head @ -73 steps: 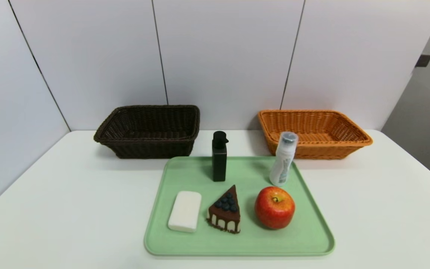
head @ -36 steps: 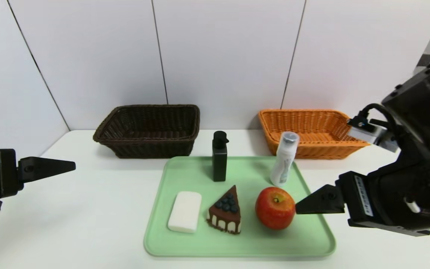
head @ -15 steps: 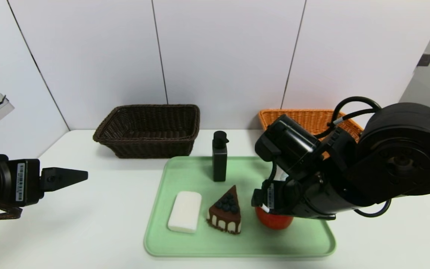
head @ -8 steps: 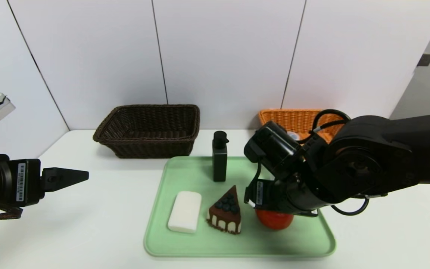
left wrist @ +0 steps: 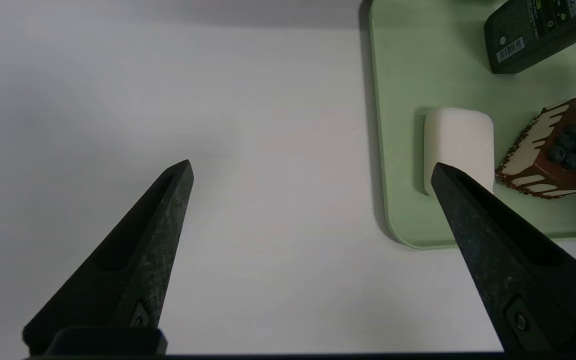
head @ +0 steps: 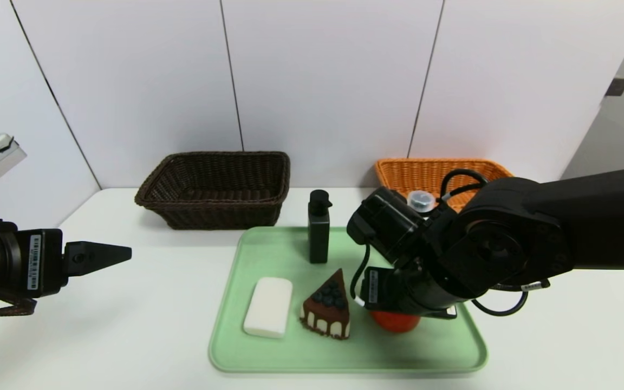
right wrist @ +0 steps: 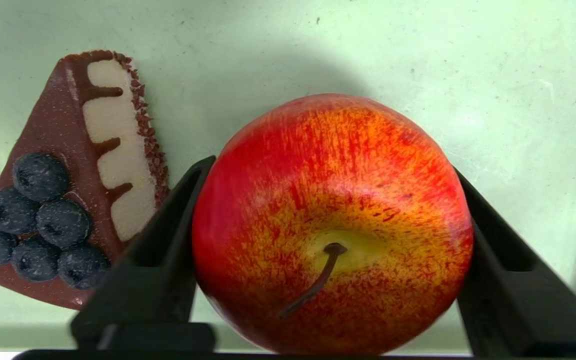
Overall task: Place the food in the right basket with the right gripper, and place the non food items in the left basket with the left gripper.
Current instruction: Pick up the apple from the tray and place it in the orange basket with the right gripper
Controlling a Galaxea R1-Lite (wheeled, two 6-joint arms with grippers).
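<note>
Five items are seen on the green tray (head: 447,346), which lies on the white table (head: 128,336). The right gripper (right wrist: 333,165) is lowered over the apple (right wrist: 333,220), with one black finger pressed against each side of the fruit, so the apple is clasped between the two fingers while it rests on the tray. In the head view only the lower red part of the apple (head: 396,320) is visible beneath the black right arm. The chocolate cake slice (head: 327,306) is set just beside the apple, toward the robot's left, and the two are not touching. The white soap bar (head: 268,306) is laid further left on the tray, near its edge. The black pump bottle (head: 318,227) is stood upright at the far side of the tray. Of the white tube bottle only the clear cap (head: 421,200) is seen above the right arm.

The left gripper (left wrist: 313,167) is held above bare table, left of the tray, with its fingers spread wide and nothing between them. The dark brown basket (head: 214,187) and the orange-tan basket (head: 426,173) are placed at the far side of the table against the wall, well apart from each other.
</note>
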